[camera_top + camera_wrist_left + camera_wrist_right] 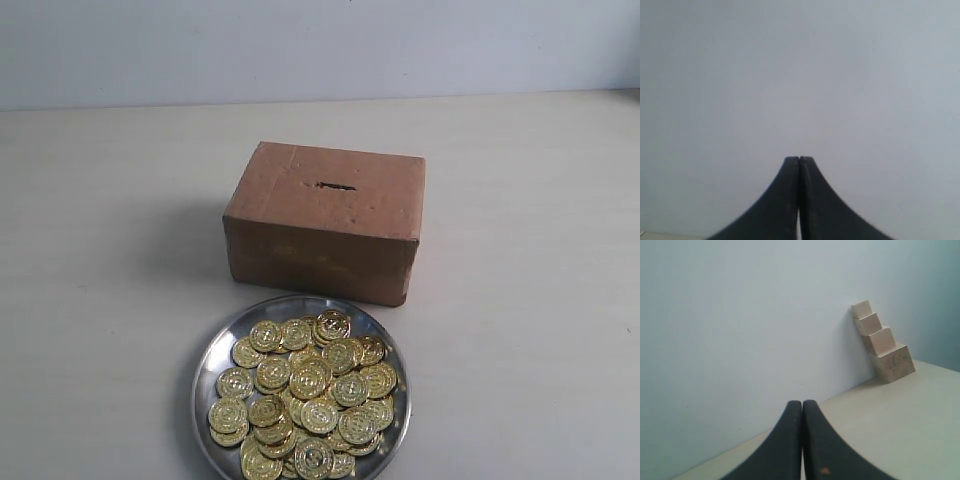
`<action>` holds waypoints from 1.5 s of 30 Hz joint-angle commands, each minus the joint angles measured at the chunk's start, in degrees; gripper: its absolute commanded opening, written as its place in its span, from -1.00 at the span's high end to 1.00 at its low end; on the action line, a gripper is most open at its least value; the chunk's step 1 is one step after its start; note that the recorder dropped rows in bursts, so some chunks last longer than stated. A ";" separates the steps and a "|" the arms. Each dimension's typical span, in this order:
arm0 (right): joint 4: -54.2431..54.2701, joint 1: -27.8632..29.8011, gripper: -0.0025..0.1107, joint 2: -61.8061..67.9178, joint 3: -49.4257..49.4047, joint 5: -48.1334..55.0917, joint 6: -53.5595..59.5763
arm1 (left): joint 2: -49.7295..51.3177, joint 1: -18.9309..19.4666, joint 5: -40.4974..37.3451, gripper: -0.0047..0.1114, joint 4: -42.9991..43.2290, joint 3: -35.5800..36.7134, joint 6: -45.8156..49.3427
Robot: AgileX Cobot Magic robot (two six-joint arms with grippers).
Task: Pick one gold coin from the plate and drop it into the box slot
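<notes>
A round silver plate lies at the front of the table, heaped with several gold coins. Just behind it stands the brown cardboard box, with the dark slot cut in its top face. Neither arm shows in the exterior view. My left gripper is shut, its black fingers pressed together against a plain grey wall. My right gripper is shut too, with nothing between its fingers, facing the wall and the table's far edge. Neither wrist view shows the plate or the box.
A stepped stack of pale wooden blocks leans against the wall on the table in the right wrist view. A pale wall rises behind the cream table.
</notes>
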State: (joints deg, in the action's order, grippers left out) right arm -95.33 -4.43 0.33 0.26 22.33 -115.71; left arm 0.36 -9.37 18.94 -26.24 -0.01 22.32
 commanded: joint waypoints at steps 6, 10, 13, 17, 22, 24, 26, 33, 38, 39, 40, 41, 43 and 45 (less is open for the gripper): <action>-0.10 1.69 0.96 -0.33 -0.26 0.22 -0.06 | -0.36 0.19 0.46 0.92 0.44 0.01 -0.13; 0.40 1.69 0.96 -0.33 -0.26 -0.89 -0.06 | -0.36 0.19 0.46 0.92 0.44 0.01 -0.13; 1.62 1.69 0.96 -0.33 -0.26 -4.17 -0.06 | -0.36 0.19 0.46 0.92 0.44 0.01 -0.13; 15.78 1.83 0.96 -0.33 -0.26 -5.10 2.29 | -0.36 0.19 0.46 0.92 0.44 0.01 -0.13; 26.55 1.91 0.96 -0.33 -0.26 -1.92 19.03 | -0.36 0.19 0.46 0.92 0.44 0.01 -0.13; 28.93 3.21 0.96 -0.33 -0.26 -4.53 28.14 | -0.36 0.19 0.46 0.92 0.44 0.01 -0.13; 33.51 5.10 0.96 -0.33 -0.26 -9.33 39.87 | -0.36 0.19 0.46 0.92 0.44 0.01 -0.13; 70.23 7.09 0.96 -0.33 -0.26 -14.39 82.35 | -0.36 0.19 0.46 0.92 0.44 0.01 -0.13; 79.88 7.09 0.96 -0.33 -0.26 -8.39 95.27 | -0.36 0.19 0.46 0.92 0.44 0.01 -0.13; 79.88 7.09 0.96 -0.33 -0.26 -7.61 95.28 | -0.36 0.19 0.46 0.92 0.44 0.01 -0.13; 79.88 7.09 0.96 -0.33 -0.26 -7.46 95.28 | -0.36 0.19 0.46 0.92 0.44 0.01 -0.13; 80.19 7.09 0.96 -0.33 -0.26 -7.47 95.70 | -0.36 0.19 0.46 0.92 0.44 0.01 -0.13; 81.79 7.09 0.96 -0.33 -0.26 -7.35 97.83 | -0.36 0.19 0.46 0.92 0.44 0.01 -0.13; 84.71 7.09 0.96 -0.33 -0.26 -6.55 103.14 | -0.36 0.19 0.46 0.92 0.44 0.01 -0.13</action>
State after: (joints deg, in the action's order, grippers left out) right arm -14.23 2.14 0.33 0.26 14.87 -18.82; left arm 0.36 -9.29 19.16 -25.84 -0.01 22.32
